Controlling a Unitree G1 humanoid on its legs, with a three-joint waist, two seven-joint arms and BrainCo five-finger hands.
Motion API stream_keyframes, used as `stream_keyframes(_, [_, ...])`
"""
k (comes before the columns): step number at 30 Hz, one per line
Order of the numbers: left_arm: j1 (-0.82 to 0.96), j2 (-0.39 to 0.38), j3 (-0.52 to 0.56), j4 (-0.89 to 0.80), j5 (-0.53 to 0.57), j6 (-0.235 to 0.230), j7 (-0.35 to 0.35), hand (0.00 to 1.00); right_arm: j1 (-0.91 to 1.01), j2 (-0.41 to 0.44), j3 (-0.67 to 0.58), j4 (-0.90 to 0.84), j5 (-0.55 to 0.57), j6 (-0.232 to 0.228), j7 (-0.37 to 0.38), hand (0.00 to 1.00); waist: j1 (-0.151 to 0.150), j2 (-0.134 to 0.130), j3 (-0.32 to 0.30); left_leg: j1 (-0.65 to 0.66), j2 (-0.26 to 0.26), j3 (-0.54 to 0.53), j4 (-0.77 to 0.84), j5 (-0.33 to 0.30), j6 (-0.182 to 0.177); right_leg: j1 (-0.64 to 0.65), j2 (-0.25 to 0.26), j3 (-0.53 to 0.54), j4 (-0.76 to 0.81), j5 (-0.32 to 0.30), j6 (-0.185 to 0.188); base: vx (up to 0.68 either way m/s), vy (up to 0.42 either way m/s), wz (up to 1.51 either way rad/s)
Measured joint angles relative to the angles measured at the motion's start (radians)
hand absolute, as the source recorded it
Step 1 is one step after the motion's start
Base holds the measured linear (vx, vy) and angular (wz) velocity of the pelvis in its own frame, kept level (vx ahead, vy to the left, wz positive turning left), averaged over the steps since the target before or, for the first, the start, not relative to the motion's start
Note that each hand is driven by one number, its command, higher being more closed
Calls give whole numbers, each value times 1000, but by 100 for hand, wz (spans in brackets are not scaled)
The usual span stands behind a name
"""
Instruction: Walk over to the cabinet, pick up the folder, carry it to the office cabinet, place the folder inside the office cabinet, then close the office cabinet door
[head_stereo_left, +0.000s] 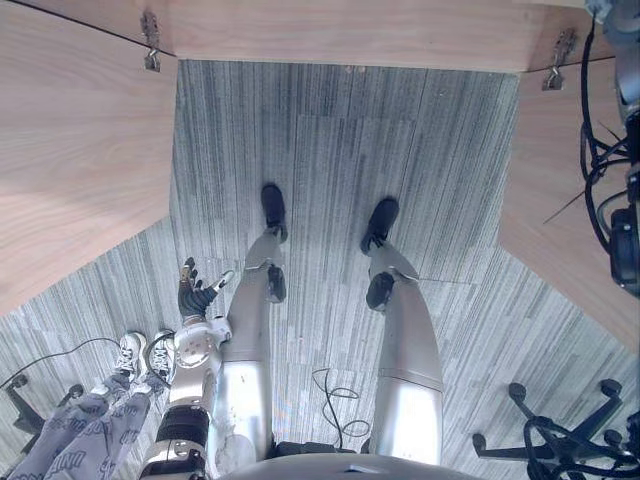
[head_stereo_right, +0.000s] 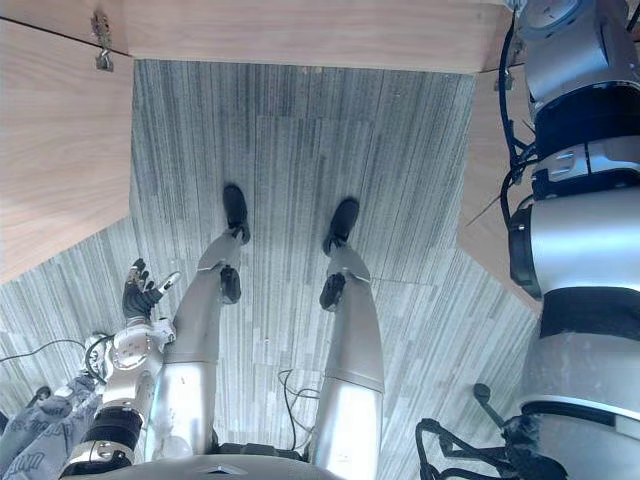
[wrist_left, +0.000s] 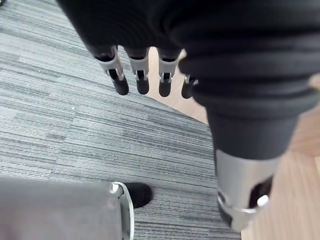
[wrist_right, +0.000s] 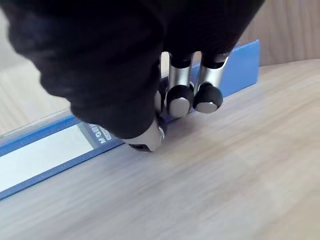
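The right hand (wrist_right: 180, 97) has its fingers and thumb curled onto the spine of the blue folder (wrist_right: 240, 67). The folder rests on the wooden shelf inside the cabinet, and the right wrist view shows its white label (wrist_right: 40, 160). The eye views show the left hand (head_stereo_left: 194, 294) hanging with relaxed, spread fingers over grey carpet (head_stereo_left: 340, 150), near a person's legs (head_stereo_left: 70, 435).

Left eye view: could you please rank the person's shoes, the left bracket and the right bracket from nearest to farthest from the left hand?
Measured from the left hand:
1. Shoes: on the floor, close by on the robot's left.
2. Left bracket: on the wooden edge ahead, on the left side.
3. Right bracket: on the wooden edge ahead, across on the right side.
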Motion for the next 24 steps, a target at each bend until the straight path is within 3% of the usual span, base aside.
stream_keyframes(4, [0,-6,0,9,0,0,0,0,78,11,-96,-75,39,-3,-3,100,-3,0,0,35,3,-6,8,-4,0,46,1,-8,-5,-1,0,0,0,0])
stream_keyframes(7, [1,-2,1,9,0,0,0,0,231,31,-227,-254,79,-17,-12,100,-8,0,-1,39,12,-13,39,-17,3,68,8,-13,-8,-1,1,-18,-9,-5])
stream_keyframes(13, [8,-4,-3,28,7,18,-9,0,649,221,-531,-664,192,-45,-60,100,-25,-1,-2,134,26,-13,87,-59,8,179,20,-8,-5,-13,7,-15,-14,-9])
stream_keyframes(16, [33,-3,-3,31,32,46,-24,0,930,384,-652,-943,257,-115,-96,100,-33,-2,-9,232,29,-5,89,-95,0,273,24,-2,-16,-43,11,5,-37,-8])
stream_keyframes(21, [92,-10,3,39,62,71,-50,0,1222,597,-614,-1127,330,-213,-75,100,-52,-4,-73,366,49,10,77,-132,-9,421,40,-17,-81,-45,12,71,-14,-20])
stream_keyframes(22, [125,-18,5,41,72,79,-64,0,1349,661,-561,-1161,354,-240,-34,100,-54,-8,-114,433,57,22,60,-141,-14,490,48,-19,-119,-43,12,120,-10,-20])
stream_keyframes(24, [151,-27,9,49,84,81,-68,0,1436,700,-518,-1172,360,-243,4,100,-55,-13,-149,489,60,34,42,-148,-11,544,53,-18,-147,-43,12,149,-19,-19])
